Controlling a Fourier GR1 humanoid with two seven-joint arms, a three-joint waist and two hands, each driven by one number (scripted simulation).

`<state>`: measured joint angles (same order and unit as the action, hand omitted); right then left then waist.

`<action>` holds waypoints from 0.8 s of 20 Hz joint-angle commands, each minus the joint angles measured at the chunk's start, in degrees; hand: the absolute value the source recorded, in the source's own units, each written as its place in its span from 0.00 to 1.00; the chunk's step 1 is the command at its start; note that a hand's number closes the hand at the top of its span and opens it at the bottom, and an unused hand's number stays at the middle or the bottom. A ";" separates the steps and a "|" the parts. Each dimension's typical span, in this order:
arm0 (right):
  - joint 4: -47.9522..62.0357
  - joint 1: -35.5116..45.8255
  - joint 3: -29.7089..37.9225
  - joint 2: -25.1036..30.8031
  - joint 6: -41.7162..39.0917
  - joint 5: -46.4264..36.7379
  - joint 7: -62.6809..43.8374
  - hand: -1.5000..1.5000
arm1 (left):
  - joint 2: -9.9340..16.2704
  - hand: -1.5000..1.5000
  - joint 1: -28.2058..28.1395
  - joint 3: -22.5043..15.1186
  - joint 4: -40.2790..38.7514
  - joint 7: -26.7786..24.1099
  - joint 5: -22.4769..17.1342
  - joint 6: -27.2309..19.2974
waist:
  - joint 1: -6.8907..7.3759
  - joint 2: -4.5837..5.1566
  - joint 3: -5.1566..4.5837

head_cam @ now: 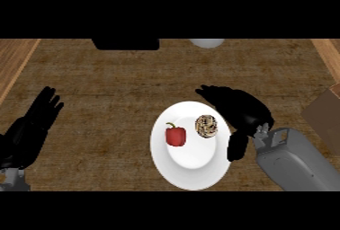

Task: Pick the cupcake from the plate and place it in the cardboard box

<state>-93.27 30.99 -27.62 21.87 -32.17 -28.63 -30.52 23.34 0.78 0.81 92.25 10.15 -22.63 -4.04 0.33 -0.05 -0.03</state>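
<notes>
The cupcake (pixel 207 126) on the plate (pixel 192 173) is probably light and crumbly, best pinched low at its sides by the open right robot hand (pixel 240 110) beside it.

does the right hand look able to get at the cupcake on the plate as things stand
Probably yes. The right hand hangs at the right rim of the plate, fingers relaxed, right beside the cupcake. Nothing lies between them; the red pepper sits on the cupcake's far side.
</notes>
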 commanded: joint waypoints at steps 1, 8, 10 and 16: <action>1.96 1.70 1.08 -3.92 -5.43 -0.59 -4.00 0.00 | -0.57 0.50 0.56 1.16 -1.93 0.36 0.97 1.35 | -0.10 0.04 0.01; 3.22 -1.73 3.45 -4.92 -5.63 -6.91 1.22 0.00 | -1.38 0.50 -1.26 4.17 3.34 3.56 0.64 3.42 | -0.02 0.03 0.03; 1.89 -4.32 2.62 -5.65 -4.75 -9.24 2.75 0.00 | -3.88 0.50 1.11 2.70 1.45 2.80 3.68 1.66 | -0.18 0.03 0.03; 5.42 -2.48 4.57 -8.20 -4.27 -12.38 7.82 0.00 | -4.87 0.50 3.89 4.63 -0.91 3.77 4.43 2.46 | -0.17 0.06 0.03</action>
<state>-90.07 28.28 -24.05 15.15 -37.30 -38.34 -26.12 19.74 2.23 4.65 92.46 13.11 -19.34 -1.14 0.18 -0.02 0.00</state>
